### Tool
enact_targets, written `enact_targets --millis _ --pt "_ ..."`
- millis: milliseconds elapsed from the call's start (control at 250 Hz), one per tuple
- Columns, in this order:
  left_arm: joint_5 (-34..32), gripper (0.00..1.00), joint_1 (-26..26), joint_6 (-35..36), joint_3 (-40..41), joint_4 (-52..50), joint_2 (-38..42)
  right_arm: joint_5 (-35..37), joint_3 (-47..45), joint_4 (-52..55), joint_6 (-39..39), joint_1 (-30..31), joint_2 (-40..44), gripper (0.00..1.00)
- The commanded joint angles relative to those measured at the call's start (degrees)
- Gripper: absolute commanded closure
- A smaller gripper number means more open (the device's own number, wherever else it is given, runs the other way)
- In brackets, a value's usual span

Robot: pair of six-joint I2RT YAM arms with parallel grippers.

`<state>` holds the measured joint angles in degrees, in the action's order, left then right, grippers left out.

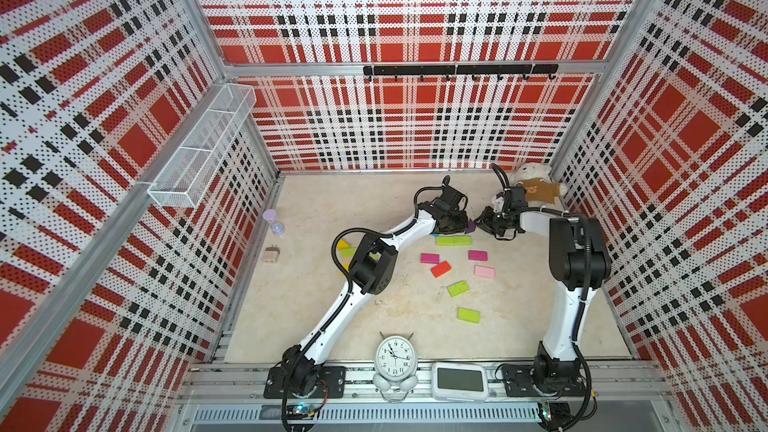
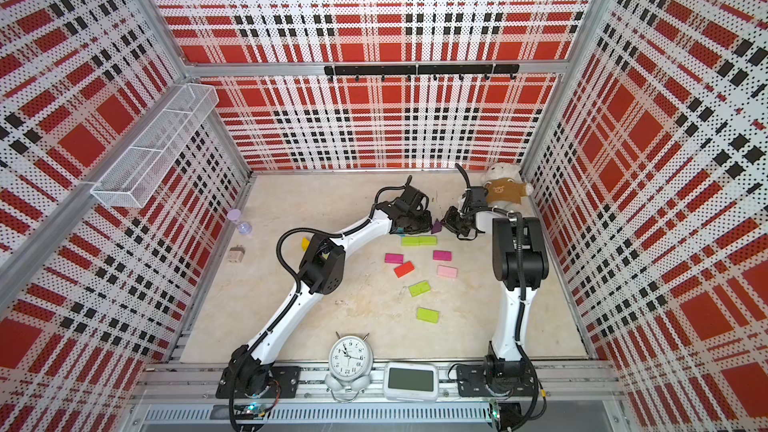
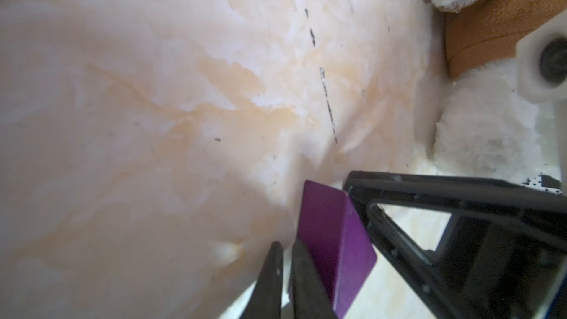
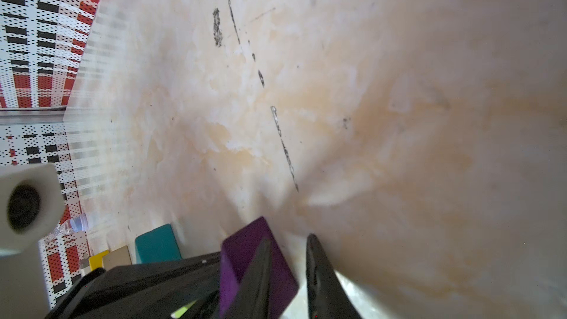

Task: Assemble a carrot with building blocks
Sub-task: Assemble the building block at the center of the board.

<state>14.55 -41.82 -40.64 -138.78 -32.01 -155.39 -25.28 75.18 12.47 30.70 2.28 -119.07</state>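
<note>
Two lime flat wooden blocks [image 1: 453, 240] butted end to end: likely the only assembly so far. Purple wooden wedge [image 3: 331, 231] behind that pair, sandwiched between left pincer [image 3: 287, 247] and right pincer [image 4: 289, 238], both slightly open, gripping nothing. Other coloured blocks [image 1: 440, 269] loose in front.

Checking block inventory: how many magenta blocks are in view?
2. One magenta block lies beside the red block, mid-table; the other magenta block lies just beyond the pink block. The left arm may hide more.

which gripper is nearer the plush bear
Right. The right gripper is between the purple wedge and the plush bear; the left gripper is on the wedge's far side.
</note>
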Motion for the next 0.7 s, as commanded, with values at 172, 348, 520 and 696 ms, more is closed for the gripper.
enact_targets --millis 172,348,520,696 --pt "-0.28 0.87 -0.57 0.87 0.88 -0.77 2.98 0.41 -2.05 -0.34 0.33 0.44 2.48 0.76" --pt "-0.18 0.87 -0.69 0.99 0.88 -0.77 2.99 0.48 -2.31 -0.34 0.50 0.53 2.70 0.76" --pt "-0.13 0.88 -0.80 1.07 0.88 -0.77 3.08 0.47 -2.42 -0.34 0.51 0.53 3.00 0.76" --pt "-0.04 0.88 -0.89 1.06 0.88 -0.80 3.08 0.43 -2.56 -0.25 0.57 0.53 3.31 0.76"
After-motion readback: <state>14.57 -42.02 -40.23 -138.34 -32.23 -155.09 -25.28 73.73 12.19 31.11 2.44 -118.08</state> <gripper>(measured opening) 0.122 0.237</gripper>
